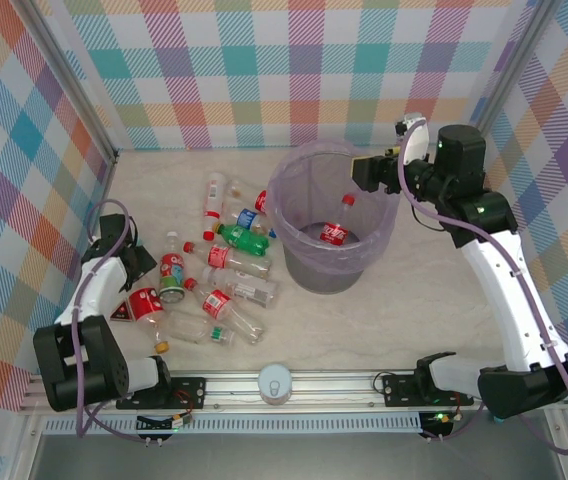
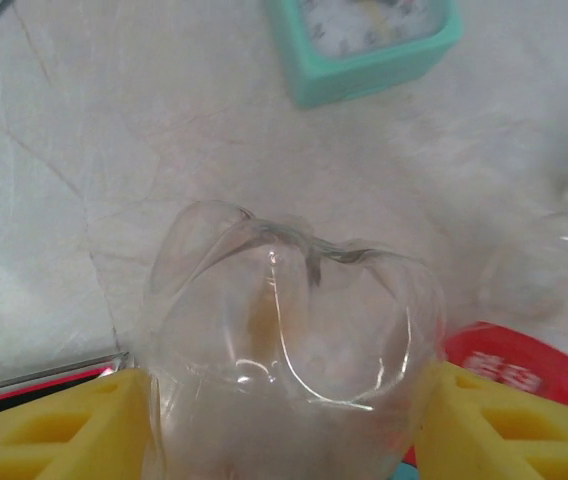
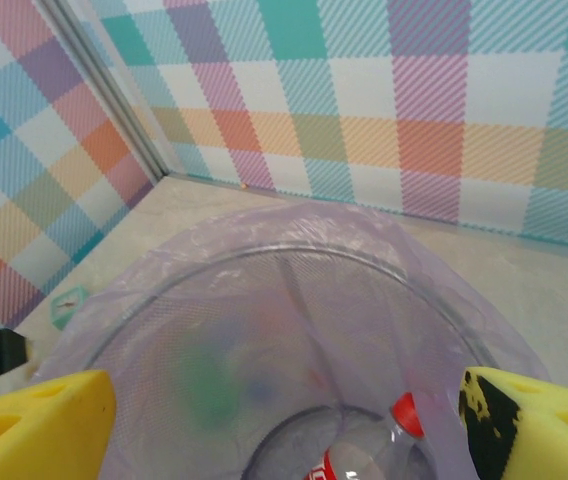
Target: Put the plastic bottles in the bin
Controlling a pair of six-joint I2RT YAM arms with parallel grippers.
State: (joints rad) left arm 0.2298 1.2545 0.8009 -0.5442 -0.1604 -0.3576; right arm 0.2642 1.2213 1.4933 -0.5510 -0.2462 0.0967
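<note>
The bin (image 1: 294, 185) is a round grey bucket lined with a lavender bag, standing mid-table. One red-capped bottle (image 1: 336, 226) lies inside it, its red cap (image 3: 405, 414) showing in the right wrist view. My right gripper (image 1: 369, 170) hangs open over the bin's rim (image 3: 294, 225) with nothing between its yellow fingers (image 3: 39, 425). Left of the bin lie several plastic bottles, among them a green one (image 1: 244, 238) and a blue-labelled one (image 1: 249, 217). My left gripper (image 1: 132, 268) is down at the pile's left edge. Its yellow fingers (image 2: 54, 425) press both sides of a clear bottle (image 2: 294, 340).
A teal square clock (image 2: 369, 45) lies on the table beyond the held bottle. Another red-labelled bottle (image 2: 509, 365) sits just to its right. Checked walls close in the table on three sides. A white round cap (image 1: 275, 383) sits on the front rail.
</note>
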